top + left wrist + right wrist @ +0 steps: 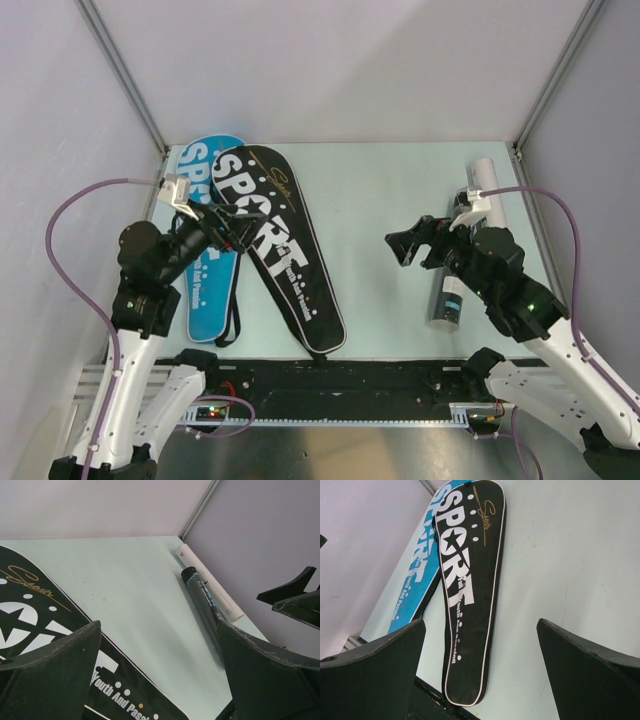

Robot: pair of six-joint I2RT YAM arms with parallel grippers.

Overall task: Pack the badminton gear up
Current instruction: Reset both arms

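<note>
A black "SPORT" racket bag (pixel 285 250) (pixel 470 580) (pixel 30 620) lies flat on the table's left half, partly over a blue racket bag (pixel 205 300) (pixel 415 580). My left gripper (pixel 235 228) (pixel 160 680) hovers over the black bag's upper part, open, with nothing between its fingers. On the right, a black shuttle tube (pixel 450 300) (pixel 202 597) lies beside a white shuttle tube (pixel 487 175) (pixel 222 600) along the right wall. My right gripper (pixel 405 245) (pixel 482 670) hangs just left of the tubes, pointing toward the bags, open and empty.
Pale enclosure walls with metal corner posts (pixel 130 80) (pixel 555 80) close in the table at the back and both sides. A black strip (pixel 380 375) runs along the near table edge by the arm bases.
</note>
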